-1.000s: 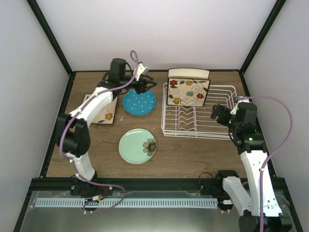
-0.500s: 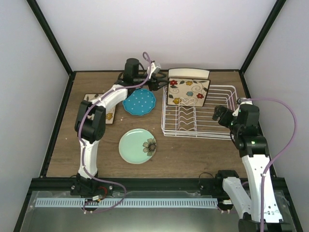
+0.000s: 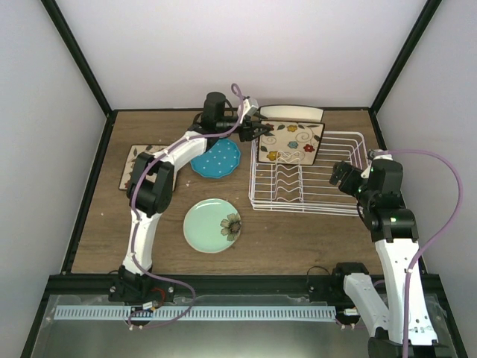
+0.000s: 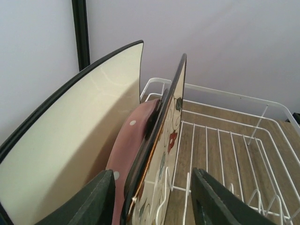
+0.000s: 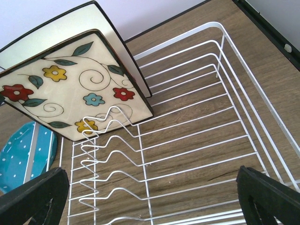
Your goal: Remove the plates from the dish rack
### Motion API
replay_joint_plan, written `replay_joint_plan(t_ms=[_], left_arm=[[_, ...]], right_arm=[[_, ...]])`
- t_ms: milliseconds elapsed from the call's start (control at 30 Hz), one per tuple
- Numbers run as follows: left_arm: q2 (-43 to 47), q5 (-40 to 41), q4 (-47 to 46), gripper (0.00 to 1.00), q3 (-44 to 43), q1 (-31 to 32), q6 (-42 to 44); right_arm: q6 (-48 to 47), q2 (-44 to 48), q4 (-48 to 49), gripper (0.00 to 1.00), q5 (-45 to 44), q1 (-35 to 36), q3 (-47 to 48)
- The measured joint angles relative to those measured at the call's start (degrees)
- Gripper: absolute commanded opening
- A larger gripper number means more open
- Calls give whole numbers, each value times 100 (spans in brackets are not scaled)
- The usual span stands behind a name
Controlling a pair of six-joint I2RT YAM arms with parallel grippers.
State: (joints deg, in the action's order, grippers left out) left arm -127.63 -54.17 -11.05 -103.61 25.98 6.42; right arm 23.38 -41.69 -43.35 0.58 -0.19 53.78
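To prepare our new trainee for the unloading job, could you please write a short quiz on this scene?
1. True or false: the right gripper is shut on the rim of the dish rack.
2. Which plate lies flat nearest the near edge of the table? A blue dotted; B mint green flowered; C plain white.
3. Going by the left wrist view, how many plates stand in the dish rack?
Key: 1 false, it is open, over the rack. 2 B. 3 three: a square floral plate, a pink dotted plate and a plain cream square plate.
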Motion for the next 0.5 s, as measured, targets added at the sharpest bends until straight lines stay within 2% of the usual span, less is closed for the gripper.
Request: replay_joint_plan(t_ms=[133,300,500], left_arm=[[-87,9,-15,35,-52,2,2],[-208,48,-195,4,-120,44,-28],[-264,103,-579,4,-116,70,0]], right_arm=[[-2,-7,-57,100,-26,2,28],[-7,-24,-149,100,-61,2,114],[0,-26,-168,100,-85,2,136]])
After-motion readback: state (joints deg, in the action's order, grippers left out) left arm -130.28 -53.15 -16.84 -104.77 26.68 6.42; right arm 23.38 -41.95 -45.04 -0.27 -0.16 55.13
